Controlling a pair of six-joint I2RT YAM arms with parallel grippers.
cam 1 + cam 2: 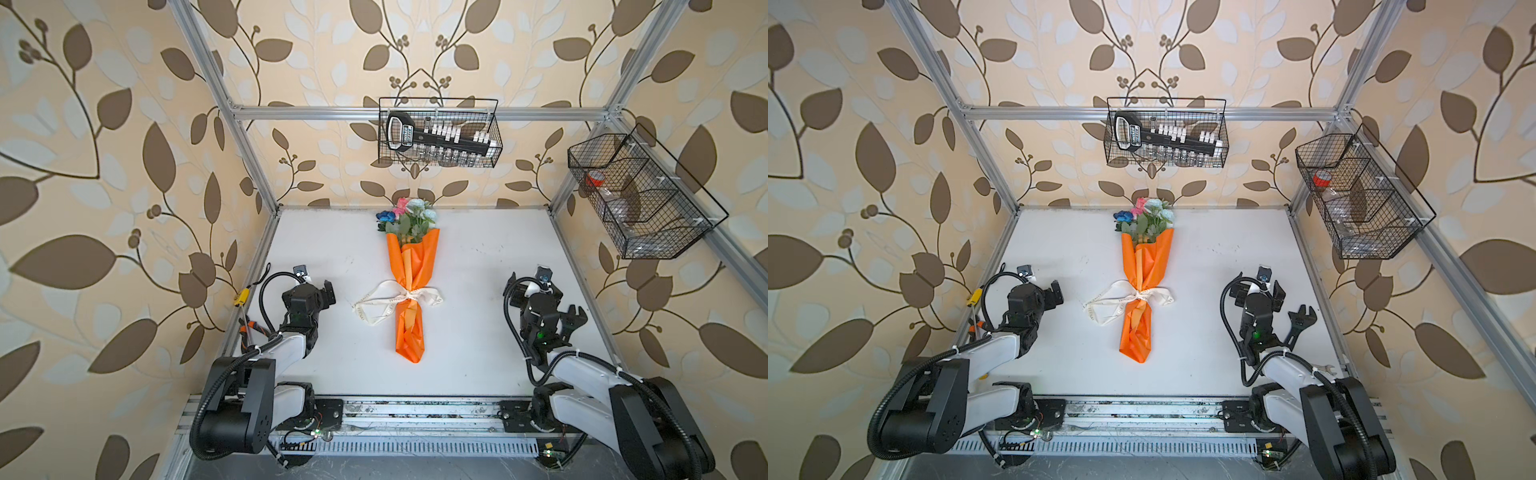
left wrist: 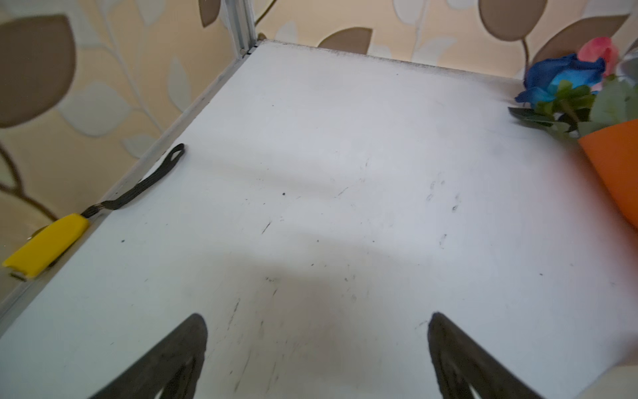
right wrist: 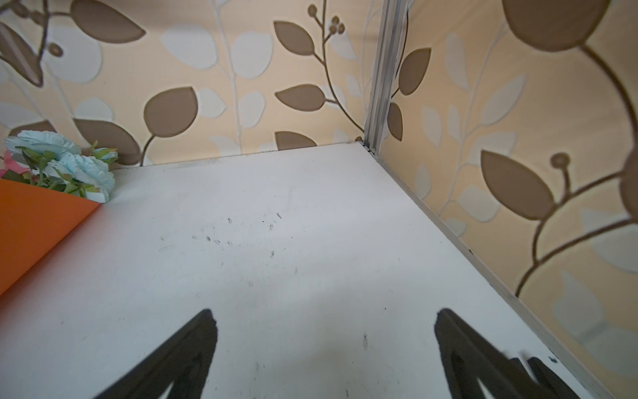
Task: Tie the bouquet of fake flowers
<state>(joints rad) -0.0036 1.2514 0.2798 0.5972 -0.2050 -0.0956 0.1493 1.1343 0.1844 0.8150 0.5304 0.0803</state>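
the bouquet of fake flowers (image 1: 411, 266) lies between the left gripper (image 2: 317, 315) and right gripper (image 3: 324, 311), well apart from both, which gape open and empty; with the ribbon (image 1: 392, 297) knotted round its waist, tying looks done, so next perhaps only a tightening tug on the tails.

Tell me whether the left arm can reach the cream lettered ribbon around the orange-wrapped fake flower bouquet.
Probably yes: the open left pincer stands beside the cream lettered ribbon, only bare white table between them, though it points past the bouquet.
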